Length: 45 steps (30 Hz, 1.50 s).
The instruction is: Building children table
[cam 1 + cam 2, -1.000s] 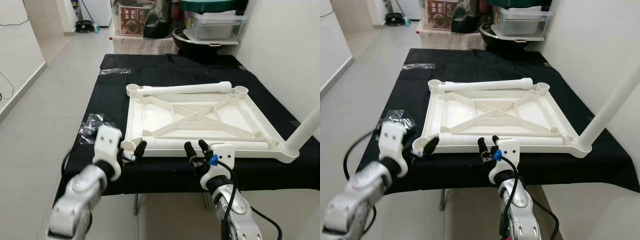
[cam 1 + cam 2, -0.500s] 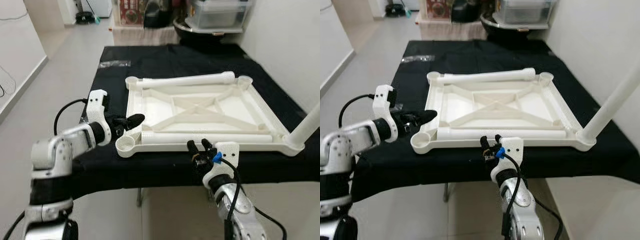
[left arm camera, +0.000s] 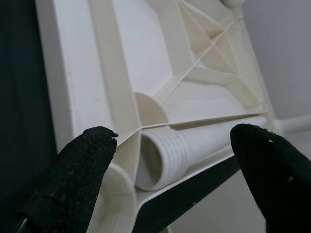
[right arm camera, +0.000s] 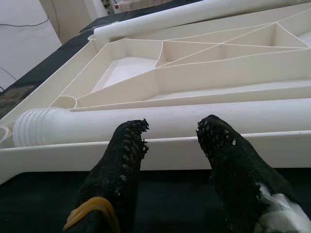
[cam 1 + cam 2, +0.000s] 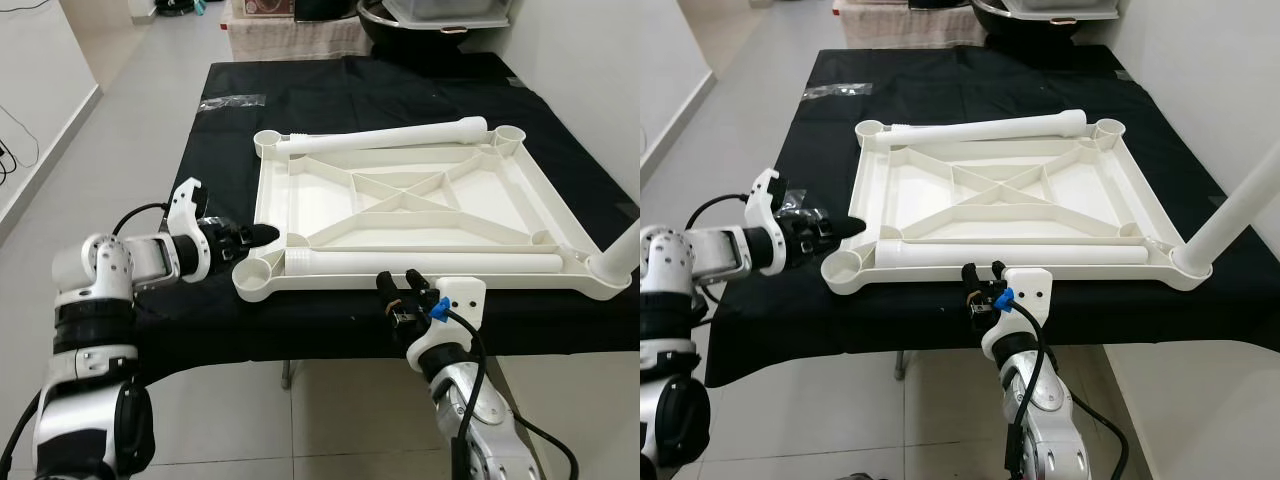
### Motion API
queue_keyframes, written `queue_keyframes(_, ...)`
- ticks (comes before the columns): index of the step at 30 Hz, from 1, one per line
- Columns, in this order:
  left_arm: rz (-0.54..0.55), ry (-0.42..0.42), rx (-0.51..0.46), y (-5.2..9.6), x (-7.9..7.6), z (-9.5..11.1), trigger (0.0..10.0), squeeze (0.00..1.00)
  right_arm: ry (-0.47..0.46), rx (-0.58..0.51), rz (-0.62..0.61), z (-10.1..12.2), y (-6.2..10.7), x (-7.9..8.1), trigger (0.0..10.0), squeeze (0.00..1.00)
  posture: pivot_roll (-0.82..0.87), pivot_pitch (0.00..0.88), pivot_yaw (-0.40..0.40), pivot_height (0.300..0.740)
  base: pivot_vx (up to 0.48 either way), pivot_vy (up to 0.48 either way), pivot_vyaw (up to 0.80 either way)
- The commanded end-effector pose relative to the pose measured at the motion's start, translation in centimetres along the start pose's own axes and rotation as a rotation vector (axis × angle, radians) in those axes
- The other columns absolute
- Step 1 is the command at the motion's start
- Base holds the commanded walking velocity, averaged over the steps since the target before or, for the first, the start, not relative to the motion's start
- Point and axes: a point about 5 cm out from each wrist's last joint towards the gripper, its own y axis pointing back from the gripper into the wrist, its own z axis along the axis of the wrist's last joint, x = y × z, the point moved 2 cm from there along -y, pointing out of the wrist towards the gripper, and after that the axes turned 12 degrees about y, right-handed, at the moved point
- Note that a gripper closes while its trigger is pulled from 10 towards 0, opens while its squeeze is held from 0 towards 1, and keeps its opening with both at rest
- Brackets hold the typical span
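Closest to me, the right gripper point(image 5: 403, 296) hangs at the near edge of the black-draped table point(image 5: 330, 110), its two black fingers point(image 4: 124, 160) spread apart and pointing at the rim of the white tabletop point(image 5: 420, 200), holding nothing. That tabletop lies upside down on the cloth, its ribbed underside facing up with diagonal braces crossing in the middle. Just inside its near rim rests a loose white leg point(image 5: 430, 263), lying flat with its threaded end point(image 3: 165, 158) toward the robot's left, next to the round corner socket point(image 5: 258, 275). Off to the left side, the left gripper point(image 5: 252, 236) reaches in level with the table, fingers open, its tips close beside that near-left corner; whether they touch the rim I cannot tell. A third leg point(image 5: 622, 262) stands upright in the near-right corner socket. Farther back, another leg point(image 5: 385, 137) lies along the far rim. Beyond it, a strip of clear tape sits on the cloth.
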Motion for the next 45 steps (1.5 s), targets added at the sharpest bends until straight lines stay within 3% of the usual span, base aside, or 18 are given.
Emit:
queue_keyframes(1,-0.034,0.041,0.022,-0.2,-0.1,-0.2,10.0,0.0,-0.058,0.001,0.005,0.1,0.2,0.7,10.0,0.0,0.11,0.165,0.006,0.74,0.0,0.0,0.0)
queue_keyframes(7,-0.082,0.081,0.042,-0.9,-1.1,0.2,10.0,0.0,-0.059,0.006,0.008,0.1,0.2,0.8,10.0,0.0,0.11,0.16,0.007,0.74,0.0,0.0,0.0)
queue_keyframes(17,-0.065,0.157,0.117,-2.3,-0.8,-1.2,10.0,0.0,-0.068,0.007,0.007,0.2,0.2,0.9,10.0,0.0,0.11,0.173,0.019,0.74,0.0,0.0,0.0)
queue_keyframes(30,-0.066,0.173,0.167,-3.5,-1.3,-1.9,10.0,0.0,-0.075,0.007,0.002,0.3,0.2,1.1,10.0,0.0,0.11,0.178,0.034,0.74,0.0,0.0,0.0)
queue_keyframes(45,-0.062,0.185,0.201,-3.7,-1.4,-2.3,10.0,0.0,-0.077,0.012,0.001,0.2,0.1,1.1,10.0,0.0,0.12,0.175,0.031,0.74,0.0,0.0,0.0)
